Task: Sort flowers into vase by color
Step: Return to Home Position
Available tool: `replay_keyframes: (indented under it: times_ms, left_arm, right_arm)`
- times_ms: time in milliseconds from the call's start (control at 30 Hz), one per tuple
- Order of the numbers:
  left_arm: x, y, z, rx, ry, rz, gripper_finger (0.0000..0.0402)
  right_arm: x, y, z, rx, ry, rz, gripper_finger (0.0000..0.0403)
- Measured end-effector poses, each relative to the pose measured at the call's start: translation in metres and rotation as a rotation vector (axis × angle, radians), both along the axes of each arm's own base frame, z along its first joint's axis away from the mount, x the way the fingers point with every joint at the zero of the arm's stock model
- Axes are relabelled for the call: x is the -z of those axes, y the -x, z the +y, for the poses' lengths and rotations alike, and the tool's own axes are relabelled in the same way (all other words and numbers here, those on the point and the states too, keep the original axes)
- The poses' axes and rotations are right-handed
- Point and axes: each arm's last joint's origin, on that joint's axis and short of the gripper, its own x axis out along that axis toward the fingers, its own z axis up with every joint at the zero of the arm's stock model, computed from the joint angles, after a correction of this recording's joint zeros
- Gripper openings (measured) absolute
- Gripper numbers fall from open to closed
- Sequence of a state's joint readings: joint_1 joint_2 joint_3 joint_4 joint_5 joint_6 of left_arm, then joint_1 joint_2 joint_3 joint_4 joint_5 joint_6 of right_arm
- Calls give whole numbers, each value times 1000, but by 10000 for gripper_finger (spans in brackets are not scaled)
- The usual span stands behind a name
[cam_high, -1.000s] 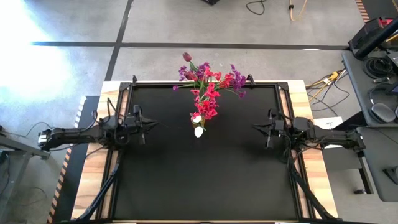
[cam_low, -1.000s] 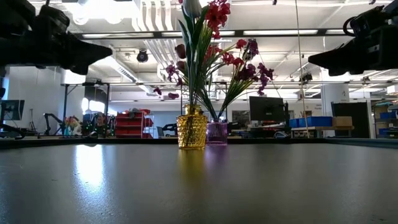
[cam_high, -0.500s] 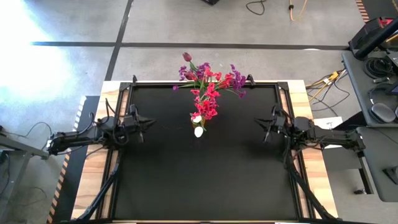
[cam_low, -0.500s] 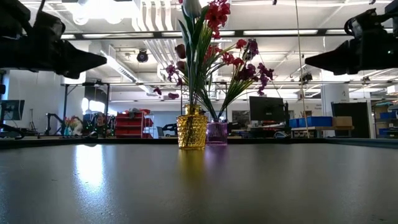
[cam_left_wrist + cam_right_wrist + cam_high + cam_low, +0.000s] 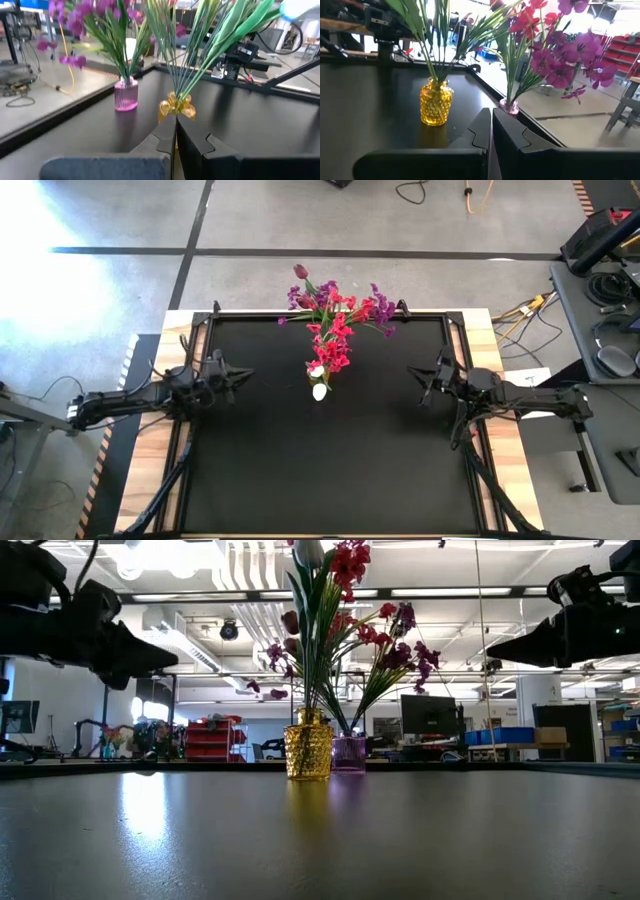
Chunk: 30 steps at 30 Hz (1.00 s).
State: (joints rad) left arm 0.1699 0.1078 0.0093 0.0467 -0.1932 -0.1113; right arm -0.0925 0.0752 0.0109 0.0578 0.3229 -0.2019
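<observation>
Flowers (image 5: 333, 340) stand upright in two vases near the far edge of the tabletop (image 5: 300, 470). The red-pink sprays (image 5: 348, 562) and the white tulip (image 5: 319, 391) sit in the yellow vase (image 5: 308, 750), with stems vertical and blooms up, fanning slightly outward. The purple sprays (image 5: 572, 50) sit in the purple vase (image 5: 349, 753), just beside the yellow vase toward the far edge, with stems likewise vertical. The left tool (image 5: 240, 374) hangs above the tabletop well to the left of the yellow vase. Its arm is stretched level and its fingers point toward the vase. The right tool (image 5: 416, 376) mirrors this pose well to the right of the yellow vase. Both tools are clenched, with fingers pressed together and grasping nothing.
</observation>
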Motion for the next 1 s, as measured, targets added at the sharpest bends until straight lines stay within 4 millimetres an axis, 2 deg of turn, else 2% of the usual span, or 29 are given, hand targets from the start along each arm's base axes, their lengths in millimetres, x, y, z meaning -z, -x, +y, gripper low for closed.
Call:
replay_keyframes:
  times_ms: [1000]
  left_arm:
    - [12,-8,1,0,27,137,0]
  right_arm:
    - [2,-2,0,0,-19,16,12]
